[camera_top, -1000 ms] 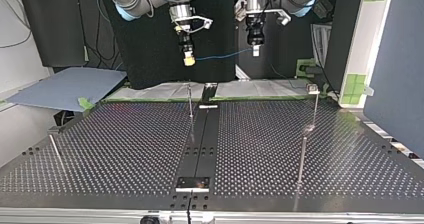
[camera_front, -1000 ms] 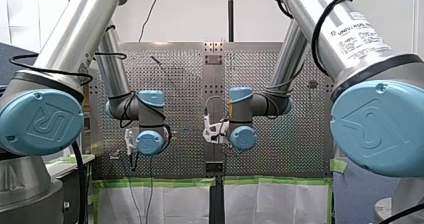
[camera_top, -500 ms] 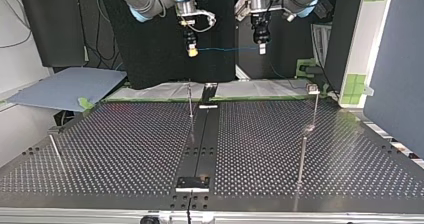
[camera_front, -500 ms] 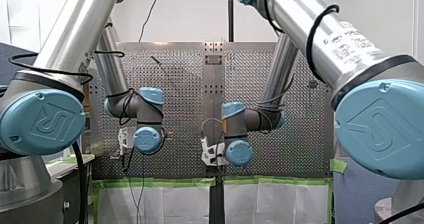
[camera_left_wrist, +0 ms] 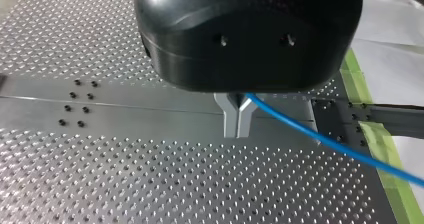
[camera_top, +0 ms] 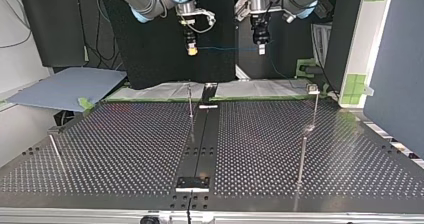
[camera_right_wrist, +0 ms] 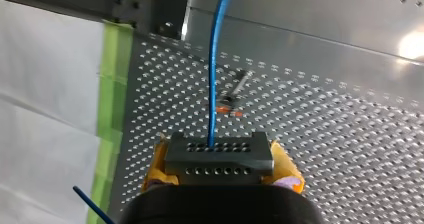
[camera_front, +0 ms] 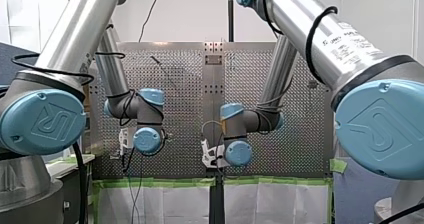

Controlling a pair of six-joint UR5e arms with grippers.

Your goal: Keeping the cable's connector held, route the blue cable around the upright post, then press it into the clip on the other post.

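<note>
Well above the table (camera_top: 125, 149), my left pincer (camera_top: 260, 49) and right pincer (camera_top: 191, 50) both clamp the blue cable (camera_top: 225, 48).

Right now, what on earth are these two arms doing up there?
They hold a blue cable stretched between them, above the perforated table. My left gripper has its metal fingers shut on one part, and my right gripper, with yellow pads, is shut on another. The cable touches neither the upright post near the table's middle nor the post with the clip at its top, so routing has not yet begun.
</note>
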